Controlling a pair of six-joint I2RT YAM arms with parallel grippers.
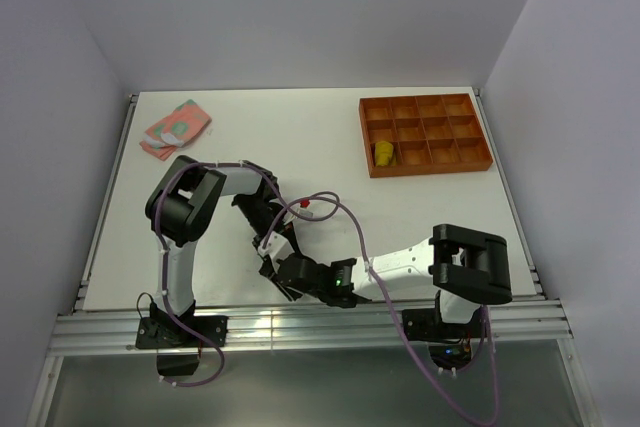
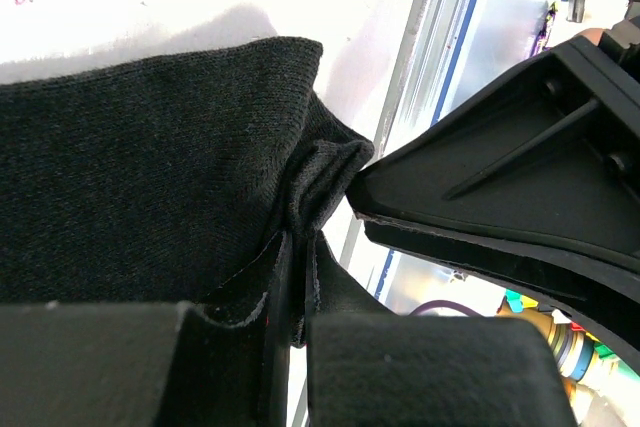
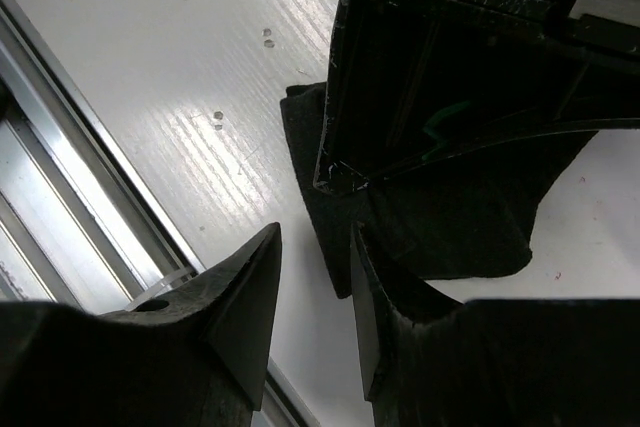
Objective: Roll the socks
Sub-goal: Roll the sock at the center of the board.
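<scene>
The black sock [image 2: 150, 177] lies on the white table near the front edge. My left gripper [image 2: 297, 272] is shut on a bunched fold of its edge. In the top view the left gripper [image 1: 272, 245] and right gripper [image 1: 286, 282] meet over the sock and hide it. My right gripper [image 3: 315, 239] is open, with one finger against the sock's edge [image 3: 440, 232] and bare table between its fingers. The pink sock with green patches [image 1: 175, 128] lies folded at the far left. The mustard-yellow sock [image 1: 384, 153] sits rolled in a compartment of the orange tray [image 1: 425, 162].
The orange tray stands at the far right of the table. The metal rail [image 1: 300, 325] runs along the front edge, just beside both grippers. A purple cable [image 1: 330, 202] loops over the table between the arms.
</scene>
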